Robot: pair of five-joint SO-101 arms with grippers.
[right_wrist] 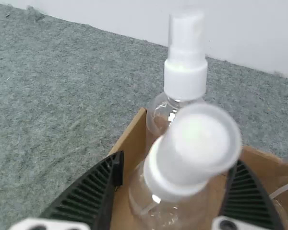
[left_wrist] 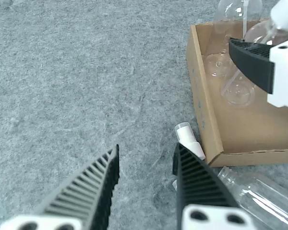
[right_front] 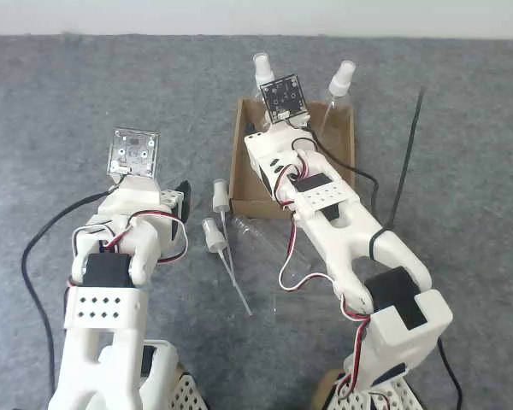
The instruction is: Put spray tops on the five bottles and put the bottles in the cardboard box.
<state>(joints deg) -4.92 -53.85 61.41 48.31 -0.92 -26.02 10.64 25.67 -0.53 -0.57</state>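
We log left gripper low over grey carpet, left of cardboard box, fingers apart, nothing between. Uncapped bottle lies just in front of box. Loose spray top by box's front-left corner, second spray top nearer us. Right gripper over box, fingers open around capped bottle. We see far bottle and another far bottle, both capped and upright, at box's far end.

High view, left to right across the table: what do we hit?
Left arm → two loose spray tops → cardboard box → straight black cable.
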